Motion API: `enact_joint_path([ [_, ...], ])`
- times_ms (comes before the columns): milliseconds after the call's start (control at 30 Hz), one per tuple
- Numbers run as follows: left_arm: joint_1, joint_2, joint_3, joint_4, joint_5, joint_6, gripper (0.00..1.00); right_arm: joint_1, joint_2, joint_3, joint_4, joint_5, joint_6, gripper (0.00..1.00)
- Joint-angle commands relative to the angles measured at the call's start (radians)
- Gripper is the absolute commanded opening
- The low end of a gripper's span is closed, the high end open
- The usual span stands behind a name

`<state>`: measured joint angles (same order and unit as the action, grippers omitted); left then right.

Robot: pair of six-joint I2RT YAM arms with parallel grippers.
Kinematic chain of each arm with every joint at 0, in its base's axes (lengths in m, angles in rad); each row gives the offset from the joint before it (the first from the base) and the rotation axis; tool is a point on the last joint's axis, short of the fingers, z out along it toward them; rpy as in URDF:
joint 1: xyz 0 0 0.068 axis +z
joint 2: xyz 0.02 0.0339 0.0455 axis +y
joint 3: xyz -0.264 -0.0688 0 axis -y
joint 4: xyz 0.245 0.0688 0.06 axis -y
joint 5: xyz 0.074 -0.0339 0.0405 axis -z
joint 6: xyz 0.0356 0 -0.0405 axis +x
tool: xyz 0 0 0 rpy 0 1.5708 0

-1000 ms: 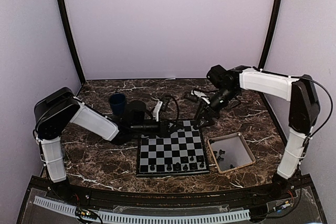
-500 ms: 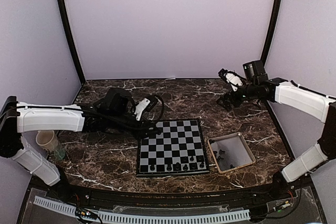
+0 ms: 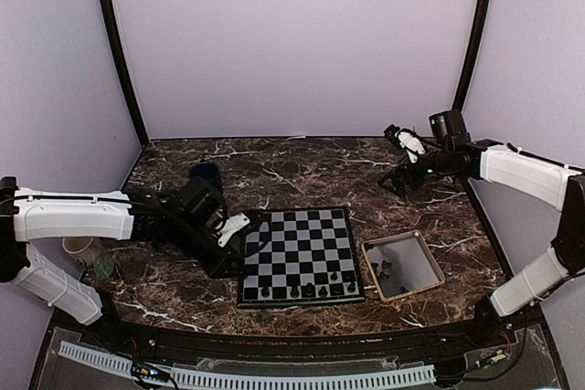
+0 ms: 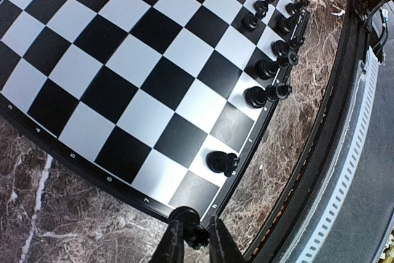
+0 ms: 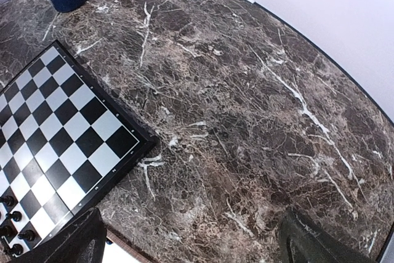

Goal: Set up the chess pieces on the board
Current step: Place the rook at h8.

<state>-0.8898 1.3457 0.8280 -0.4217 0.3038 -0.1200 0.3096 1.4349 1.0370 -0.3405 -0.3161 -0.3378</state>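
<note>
- Change: swung left gripper [image 4: 194, 236] back to the board [image 3: 292, 244]'s near-left corner, clamped on a dark piece [image 4: 186, 217].
- Popped right gripper [image 5: 189, 214] wide, nothing held, near the worktop's far-right corner.
- Means another placement; other chess pieces [image 3: 306, 289] along board's near edge, more in tray [image 3: 391, 237].

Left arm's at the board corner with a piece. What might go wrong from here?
1. The held piece in the left gripper appears to hang over the border of the board, not over a square; released here, it could tip off.
2. The nearest placed piece stands close by; moving in could topple it.
</note>
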Motion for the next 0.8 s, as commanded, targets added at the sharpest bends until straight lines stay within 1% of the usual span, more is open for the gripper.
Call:
enact_joint_path([
  [0,-0.039,0.017,-0.018,-0.045,-0.029,0.027,0.17,0.002,-0.036,-0.017,0.014,-0.075,-0.043,0.98],
  [100,-0.083,0.039,-0.02,-0.049,-0.068,0.034,0.17,0.004,-0.038,-0.032,0.032,-0.125,-0.033,0.98],
  [200,-0.102,0.051,-0.025,-0.043,-0.087,0.032,0.17,0.004,-0.02,-0.03,0.025,-0.172,-0.035,0.98],
  [367,-0.106,0.06,-0.035,-0.008,-0.095,0.028,0.17,0.008,0.016,-0.012,-0.01,-0.173,-0.054,0.98],
  [600,-0.109,0.084,-0.038,0.044,-0.103,0.038,0.18,0.007,0.02,-0.02,-0.002,-0.166,-0.053,0.98],
  [767,-0.109,0.118,-0.039,0.072,-0.078,0.044,0.18,0.008,0.028,-0.02,-0.004,-0.17,-0.053,0.98],
])
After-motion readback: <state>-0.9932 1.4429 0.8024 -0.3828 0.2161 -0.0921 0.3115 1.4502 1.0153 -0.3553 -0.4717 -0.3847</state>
